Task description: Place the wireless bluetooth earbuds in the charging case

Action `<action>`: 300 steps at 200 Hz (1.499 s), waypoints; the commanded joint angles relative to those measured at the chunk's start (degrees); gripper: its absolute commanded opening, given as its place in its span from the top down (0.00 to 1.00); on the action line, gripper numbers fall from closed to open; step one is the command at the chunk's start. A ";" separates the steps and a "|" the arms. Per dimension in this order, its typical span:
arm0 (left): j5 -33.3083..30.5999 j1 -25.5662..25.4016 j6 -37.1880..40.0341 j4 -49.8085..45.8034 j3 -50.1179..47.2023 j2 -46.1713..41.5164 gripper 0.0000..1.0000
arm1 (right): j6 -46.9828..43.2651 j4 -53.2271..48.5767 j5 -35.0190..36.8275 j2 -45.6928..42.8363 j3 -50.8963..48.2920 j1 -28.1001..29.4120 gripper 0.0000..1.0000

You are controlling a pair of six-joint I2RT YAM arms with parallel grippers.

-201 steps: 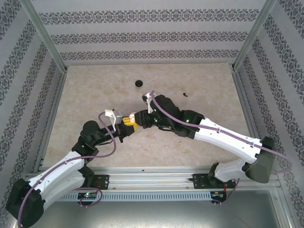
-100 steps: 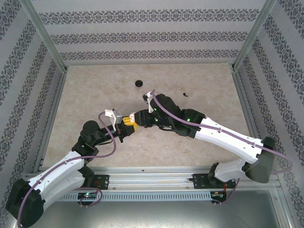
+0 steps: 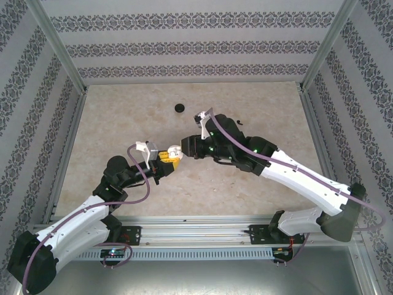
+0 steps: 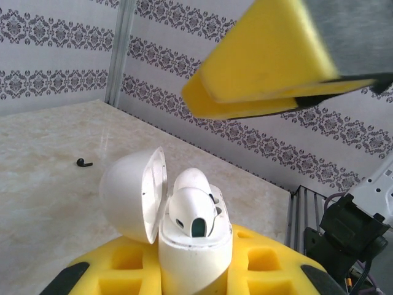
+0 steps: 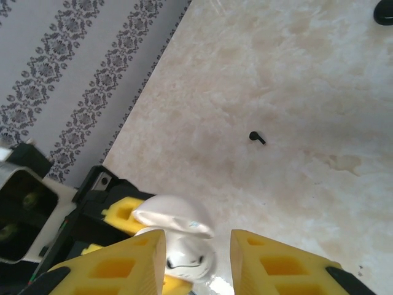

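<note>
A pale marbled table top (image 3: 123, 123) is seen spread out below. A small black round puck (image 3: 178, 108) is set on its far part, well apart from the walls. Patterned wallpaper panels (image 3: 196, 46) are ranged round three sides, framed by metal posts (image 3: 57, 43), and a slotted rail (image 3: 196, 232) is fixed along the near edge.

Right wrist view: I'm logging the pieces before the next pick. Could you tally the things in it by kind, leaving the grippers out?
White charging case, lid open: 1
Black earbud, loose on the table: 1
Black round disc, cut off by the picture's corner: 1
Total: 3
</note>
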 commanded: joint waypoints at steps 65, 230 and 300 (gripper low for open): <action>7.58 -0.48 -0.13 3.19 3.78 0.92 0.99 | 3.69 2.57 -15.98 1.45 -0.09 -6.29 0.63; 6.64 -0.44 -2.43 5.93 3.63 4.05 0.99 | 3.38 2.32 -28.13 3.95 0.52 -7.07 0.68; -0.78 -0.36 -3.45 1.09 2.60 2.76 1.00 | -3.41 -7.08 -29.30 0.25 3.01 -5.96 0.71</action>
